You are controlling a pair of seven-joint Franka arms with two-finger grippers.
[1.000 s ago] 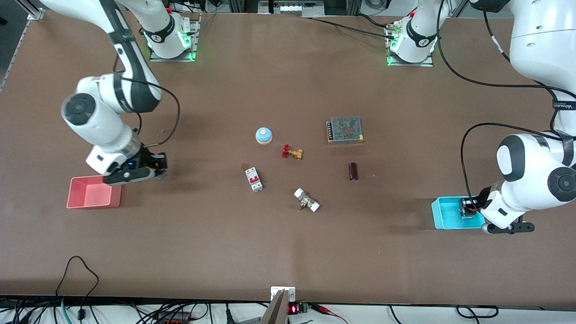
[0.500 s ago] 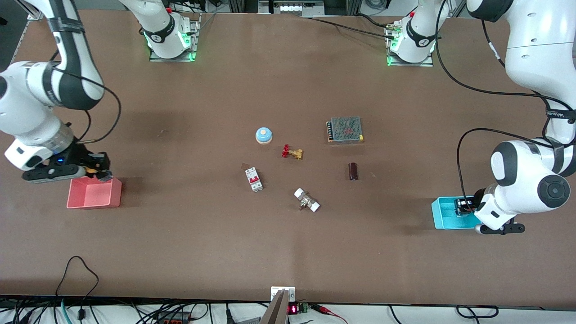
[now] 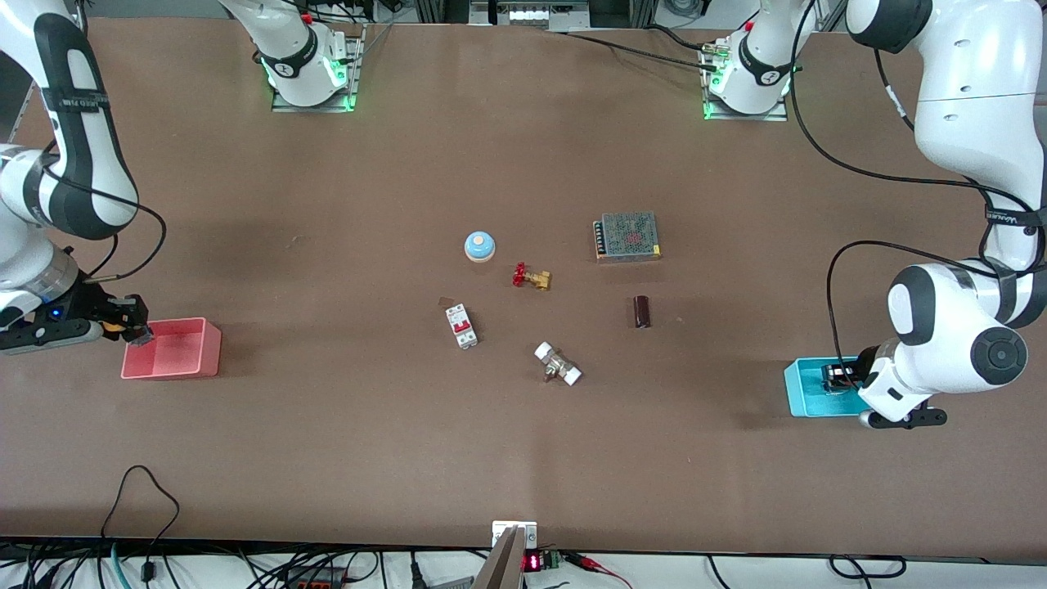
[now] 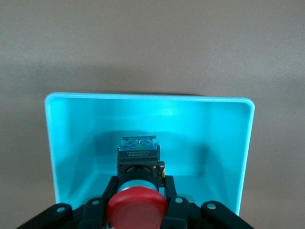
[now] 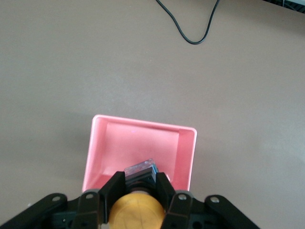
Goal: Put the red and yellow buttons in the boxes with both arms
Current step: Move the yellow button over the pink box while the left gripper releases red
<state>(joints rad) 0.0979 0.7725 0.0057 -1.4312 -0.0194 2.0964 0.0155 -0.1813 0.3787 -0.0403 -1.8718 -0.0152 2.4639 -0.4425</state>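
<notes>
We judge the task well along but unfinished: both buttons are carried to their boxes, and neither has been let go.

Taking the cyan box [image 3: 806,388] as our landmark, at the left arm's end of the table [image 3: 523,458]: the left claw [image 3: 838,378] hangs inside it, low over its floor, clamped on the black body of the red button [image 4: 137,209]. In the left wrist view the button's body points down into the box, whose floor we see bare beneath it.

Well apart from the cyan box, at the right arm's end, sits the pink box [image 3: 176,353]. The right claw [image 3: 135,327] is over the pink box's edge at the corner farthest from the cyan box, clamped on the yellow button [image 5: 136,211]. The right wrist view shows the button's body over the pink floor, just inside the rim.

What we think remains: the right claw should centre and lower a little, then both claws part and lift away.
</notes>
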